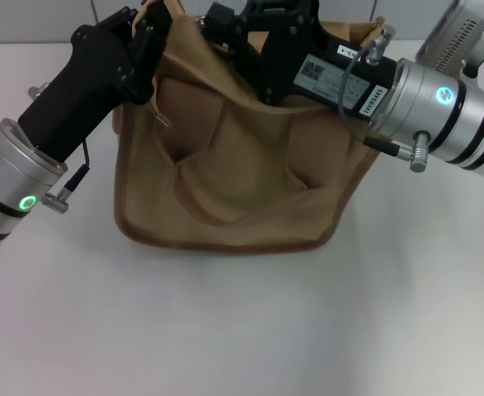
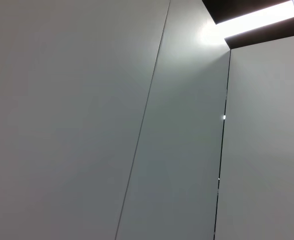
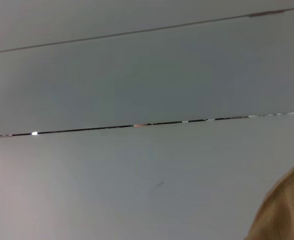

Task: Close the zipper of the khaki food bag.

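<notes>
Both tools' tips and the zipper (image 1: pixel 161 118) line hidden behind bag folds

I count one khaki food bag (image 1: pixel 233 186) on one white bench (image 1: pixel 242 330). Two of my hands are at its top: my left hand (image 1: pixel 147 41) and my right hand (image 1: pixel 266 37).

A plain white table (image 1: pixel 242 330) fills the foreground; grey wall panels (image 2: pixel 86 120) with thin seams behind.
</notes>
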`<state>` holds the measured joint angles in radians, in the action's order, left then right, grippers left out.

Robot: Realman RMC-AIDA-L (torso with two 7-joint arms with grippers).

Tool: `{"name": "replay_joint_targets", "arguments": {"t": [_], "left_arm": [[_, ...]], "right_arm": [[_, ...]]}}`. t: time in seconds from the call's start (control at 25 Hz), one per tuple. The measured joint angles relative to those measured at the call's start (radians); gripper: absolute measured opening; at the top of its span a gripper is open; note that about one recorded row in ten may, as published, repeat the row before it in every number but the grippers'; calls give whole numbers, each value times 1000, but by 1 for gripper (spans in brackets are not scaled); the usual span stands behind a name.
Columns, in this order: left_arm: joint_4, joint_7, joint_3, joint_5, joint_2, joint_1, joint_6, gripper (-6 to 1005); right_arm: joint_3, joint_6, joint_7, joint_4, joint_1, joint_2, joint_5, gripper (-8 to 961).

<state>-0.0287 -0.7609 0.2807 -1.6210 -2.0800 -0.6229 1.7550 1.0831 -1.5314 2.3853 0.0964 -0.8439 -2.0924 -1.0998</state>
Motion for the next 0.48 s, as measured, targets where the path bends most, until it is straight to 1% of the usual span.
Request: {"name": "replay_joint_targets", "arguments": {"t": [0.2,0.36,0.48], "left_arm": [[2,0,-6,0,0,4,0,38],[2,0,-13,-1,0,17,0,41],[2,0,-13,-1,0,23,1,43]], "right_arm": [[0,-4,-22,3,7,0,1,96],[0,-12,-42,45,36,0,1,23],[0,-12,-43,56,51,0,1,12]]}}
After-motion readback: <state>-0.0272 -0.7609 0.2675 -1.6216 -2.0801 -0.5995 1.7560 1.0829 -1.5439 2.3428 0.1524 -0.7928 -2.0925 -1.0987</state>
